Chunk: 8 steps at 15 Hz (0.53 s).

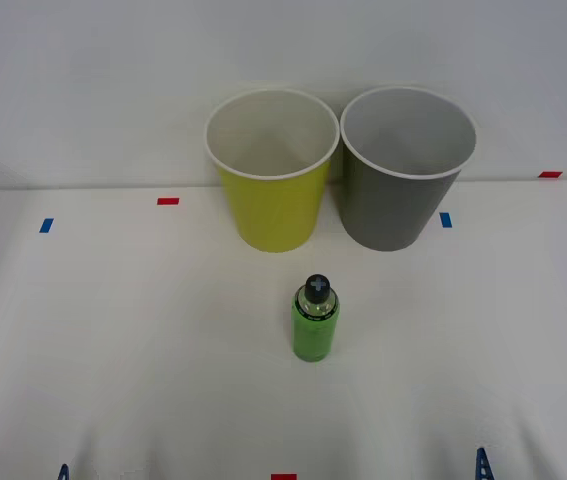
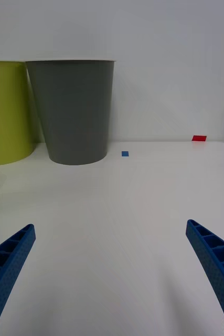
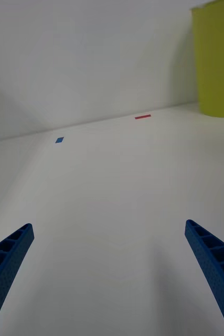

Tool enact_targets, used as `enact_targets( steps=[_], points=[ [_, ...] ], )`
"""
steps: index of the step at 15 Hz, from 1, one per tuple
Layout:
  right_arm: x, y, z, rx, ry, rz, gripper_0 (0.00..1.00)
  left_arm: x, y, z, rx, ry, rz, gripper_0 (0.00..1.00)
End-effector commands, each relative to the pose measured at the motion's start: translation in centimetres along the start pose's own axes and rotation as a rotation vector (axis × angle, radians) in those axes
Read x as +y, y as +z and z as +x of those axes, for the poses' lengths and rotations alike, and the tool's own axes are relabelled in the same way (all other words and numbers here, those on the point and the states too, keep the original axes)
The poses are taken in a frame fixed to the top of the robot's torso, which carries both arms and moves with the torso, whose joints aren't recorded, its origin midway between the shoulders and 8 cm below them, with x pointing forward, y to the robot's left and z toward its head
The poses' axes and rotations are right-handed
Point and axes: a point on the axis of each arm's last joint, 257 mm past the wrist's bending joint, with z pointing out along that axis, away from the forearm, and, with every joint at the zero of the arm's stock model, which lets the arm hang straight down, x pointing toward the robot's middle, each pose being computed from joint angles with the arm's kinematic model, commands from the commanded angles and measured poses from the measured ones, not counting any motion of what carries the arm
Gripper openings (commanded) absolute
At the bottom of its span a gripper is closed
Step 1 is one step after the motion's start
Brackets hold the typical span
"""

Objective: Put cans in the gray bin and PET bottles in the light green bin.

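Note:
A small PET bottle with a green body and black cap stands upright on the white table, in front of the two bins. The light green bin stands at the back, and the gray bin is just to its right; both are upright, and what I see of their pale insides holds nothing. Cans are out of view. My left gripper is open at the table's near left edge, holding nothing. My right gripper is open at the near right, facing the gray bin, and also holds nothing.
Small red tape marks and blue tape marks lie on the white table. A pale wall rises right behind the bins. Open tabletop stretches left and right of the bottle.

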Motion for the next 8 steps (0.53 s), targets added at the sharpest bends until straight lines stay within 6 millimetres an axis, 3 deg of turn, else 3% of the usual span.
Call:
enact_targets(
  steps=[1, 8],
  points=[
    [0.0, 0.0, 0.0, 0.0, 0.0, 0.0, 1.0, 0.0, 0.0, 0.0, 0.0, 0.0, 0.0, 1.0],
    [0.0, 0.0, 0.0, 0.0, 0.0, 0.0, 1.0, 0.0, 0.0, 0.0, 0.0, 0.0, 0.0, 1.0]
  ],
)
